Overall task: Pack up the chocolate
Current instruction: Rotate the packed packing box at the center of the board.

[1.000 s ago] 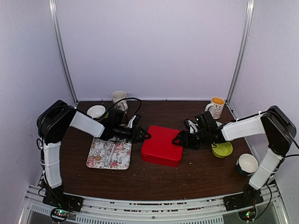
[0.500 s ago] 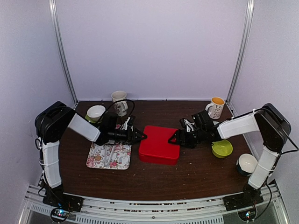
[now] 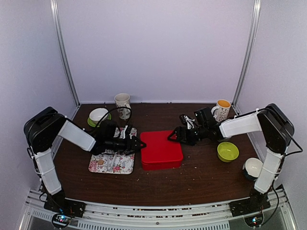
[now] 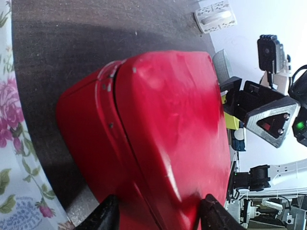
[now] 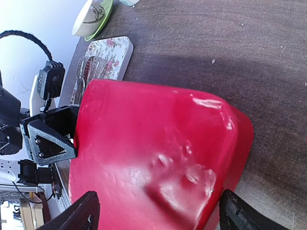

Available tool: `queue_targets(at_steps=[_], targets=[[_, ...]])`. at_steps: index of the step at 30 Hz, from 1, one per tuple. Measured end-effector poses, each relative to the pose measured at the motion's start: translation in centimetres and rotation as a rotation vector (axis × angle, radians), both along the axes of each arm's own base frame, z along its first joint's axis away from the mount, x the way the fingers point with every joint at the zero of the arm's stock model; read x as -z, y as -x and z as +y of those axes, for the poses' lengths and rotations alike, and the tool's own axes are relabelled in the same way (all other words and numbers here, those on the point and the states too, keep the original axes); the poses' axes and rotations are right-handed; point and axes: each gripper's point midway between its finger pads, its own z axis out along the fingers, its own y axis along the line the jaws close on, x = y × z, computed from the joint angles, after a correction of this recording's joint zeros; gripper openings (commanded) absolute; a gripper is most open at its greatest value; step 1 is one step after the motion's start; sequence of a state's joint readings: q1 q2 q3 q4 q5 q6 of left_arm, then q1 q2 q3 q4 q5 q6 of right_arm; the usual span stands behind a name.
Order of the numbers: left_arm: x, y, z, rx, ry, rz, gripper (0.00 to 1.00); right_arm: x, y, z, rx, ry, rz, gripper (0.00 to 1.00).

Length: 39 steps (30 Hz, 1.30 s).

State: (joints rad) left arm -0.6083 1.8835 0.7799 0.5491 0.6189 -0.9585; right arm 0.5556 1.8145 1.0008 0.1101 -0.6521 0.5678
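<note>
Bracketing the closed red box (image 3: 161, 149), seemingly to steady it, the right pincer (image 3: 170, 137) gapes wide and the left pincer (image 3: 140, 143) sits part-open, grip unclear.

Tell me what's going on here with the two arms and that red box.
Both arms are at the closed red box in the middle of the table. The left gripper straddles the box's left edge, and it is unclear whether it is pinching it. The right gripper is open wide around the far right corner. The lid is shut, so what is inside is hidden.
</note>
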Motion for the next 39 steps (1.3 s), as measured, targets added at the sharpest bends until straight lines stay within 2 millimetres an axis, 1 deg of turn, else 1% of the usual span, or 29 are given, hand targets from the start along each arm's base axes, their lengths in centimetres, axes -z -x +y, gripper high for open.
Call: queue_targets(at_steps=[2,4,6,7,9,10,14,18,22,27,29,31,33,35,36,37,39], targets=[[0.0,-0.1,0.0,-0.001,-0.016,0.003,0.63,-0.1,0.0,0.0,-0.008,0.006,-0.01,0.87],[0.1,-0.4,0.2,0.0,-0.034,0.005,0.69,-0.2,-0.1,0.0,-0.014,0.011,-0.02,0.88],[0.2,-0.6,0.4,0.003,-0.051,0.007,0.78,-0.1,0.0,-0.2,-0.02,0.026,-0.027,0.89],[0.2,-0.8,0.5,0.005,-0.06,0.006,0.87,-0.1,0.1,-0.3,-0.018,0.035,-0.026,0.89],[0.2,-0.9,0.6,0.016,-0.077,0.003,0.95,-0.3,0.2,-0.7,-0.014,0.054,-0.036,0.9],[-0.1,-1.2,0.5,0.017,-0.086,-0.006,0.97,-0.5,0.3,-0.9,-0.012,0.06,-0.042,0.91],[-0.6,-2.2,0.6,0.021,-0.16,-0.035,0.98,-1.7,1.2,-1.9,-0.003,0.075,-0.075,0.92],[-1.1,-3.3,1.3,0.016,-0.233,-0.047,0.98,-2.5,2.5,-2.7,-0.008,0.092,-0.097,0.92],[-1.9,-4.5,1.9,0.005,-0.267,-0.067,0.98,-2.7,4.2,-3.1,-0.03,0.119,-0.115,0.93],[-2.5,-5.5,2.7,0.014,-0.297,-0.103,0.98,-3.8,5.9,-3.3,-0.049,0.124,-0.167,0.93],[-3.3,-6.3,2.6,0.032,-0.311,-0.135,0.98,-3.9,6.7,-3.2,-0.057,0.124,-0.178,0.92],[-4.5,-7.4,2.1,0.043,-0.307,-0.185,0.98,-3.6,7.7,-2.9,-0.071,0.129,-0.178,0.9],[-5.8,-8.7,1.7,0.05,-0.295,-0.236,0.94,-3.0,9.4,-2.4,-0.102,0.141,-0.172,0.85],[-6.5,-9.7,1.5,0.053,-0.284,-0.263,0.85,-2.3,11.4,-2.0,-0.139,0.152,-0.167,0.76],[-6.7,-10.2,1.5,0.052,-0.28,-0.272,0.77,-2.0,12.3,-1.9,-0.153,0.157,-0.167,0.69],[-6.7,-10.7,1.7,0.05,-0.278,-0.278,0.66,-1.7,13.4,-1.9,-0.172,0.162,-0.167,0.61],[-6.5,-11.4,2.0,0.049,-0.277,-0.278,0.46,-1.2,15.1,-2.1,-0.198,0.169,-0.172,0.41]])
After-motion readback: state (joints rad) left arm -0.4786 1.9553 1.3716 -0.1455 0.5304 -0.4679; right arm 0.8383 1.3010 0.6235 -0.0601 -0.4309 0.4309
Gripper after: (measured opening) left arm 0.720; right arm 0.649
